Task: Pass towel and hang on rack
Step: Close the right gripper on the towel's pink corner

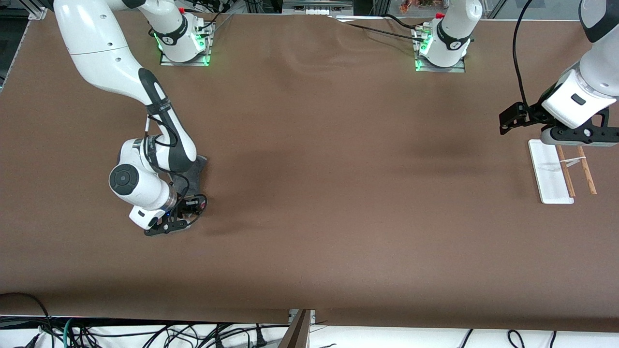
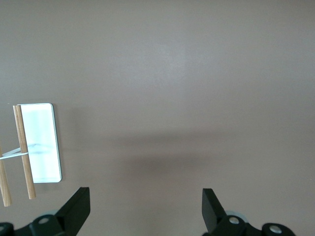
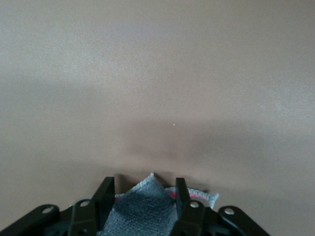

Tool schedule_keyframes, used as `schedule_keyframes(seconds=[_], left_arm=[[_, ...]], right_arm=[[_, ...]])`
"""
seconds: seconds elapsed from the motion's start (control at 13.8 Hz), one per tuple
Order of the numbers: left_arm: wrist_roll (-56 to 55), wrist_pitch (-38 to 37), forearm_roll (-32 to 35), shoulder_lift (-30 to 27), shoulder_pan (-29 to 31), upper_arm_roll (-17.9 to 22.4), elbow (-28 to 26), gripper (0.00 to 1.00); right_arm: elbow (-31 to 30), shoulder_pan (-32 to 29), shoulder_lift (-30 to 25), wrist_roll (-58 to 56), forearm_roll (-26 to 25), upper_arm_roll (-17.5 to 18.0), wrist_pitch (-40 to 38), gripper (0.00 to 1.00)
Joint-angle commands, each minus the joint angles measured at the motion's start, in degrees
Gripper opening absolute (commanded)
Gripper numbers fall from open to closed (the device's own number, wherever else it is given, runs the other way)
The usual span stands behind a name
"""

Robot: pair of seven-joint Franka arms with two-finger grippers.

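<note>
The towel [image 1: 197, 166] lies on the table at the right arm's end, dark grey side up, mostly under the right arm. In the right wrist view the towel [image 3: 145, 206] bunches up between the fingers [image 3: 105, 196] with a pink-red strip at its edge. My right gripper [image 1: 187, 209] is down on it, and its jaws [image 3: 142, 183] are closing on the raised grey fold. The rack [image 1: 551, 169], with a white base and two wooden rods, lies at the left arm's end and also shows in the left wrist view [image 2: 42, 142]. My left gripper [image 1: 512, 118] waits in the air beside the rack, open and empty [image 2: 146, 194].
Brown table covering [image 1: 338, 193] spans the whole surface. The arms' bases [image 1: 184, 46] stand along the edge farthest from the front camera. Cables [image 1: 145, 333] hang below the nearest table edge.
</note>
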Motion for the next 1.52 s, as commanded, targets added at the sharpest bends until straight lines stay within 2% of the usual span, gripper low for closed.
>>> schedule_keyframes(seconds=[0.0, 0.58, 0.73, 1.02, 1.31, 1.45], left_arm=[[1.7, -1.3, -0.9, -0.6, 0.6, -0.2, 0.2, 1.00], [1.7, -1.5, -0.9, -0.6, 0.6, 0.0, 0.2, 1.00], [1.7, -1.5, -0.9, -0.7, 0.6, 0.0, 0.3, 1.00], [1.7, -1.5, -0.9, -0.6, 0.6, 0.0, 0.3, 1.00], [1.6, -1.5, -0.9, -0.6, 0.6, 0.0, 0.3, 1.00], [1.7, -1.5, -0.9, -0.7, 0.6, 0.0, 0.3, 1.00]], right_arm=[[0.9, -0.4, 0.4, -0.7, -0.5, 0.3, 0.3, 0.27], [1.3, -0.4, 0.0, -0.6, 0.1, 0.3, -0.3, 0.00], [2.1, -0.2, -0.2, -0.3, 0.3, 0.4, -2.1, 0.00], [7.8, 0.2, -0.5, 1.0, 0.5, 0.6, -11.4, 0.00], [8.6, 1.7, -3.5, 5.6, 0.6, 0.9, -17.7, 0.00], [10.2, 1.5, -4.9, 9.7, 0.6, 2.9, -23.4, 0.00]])
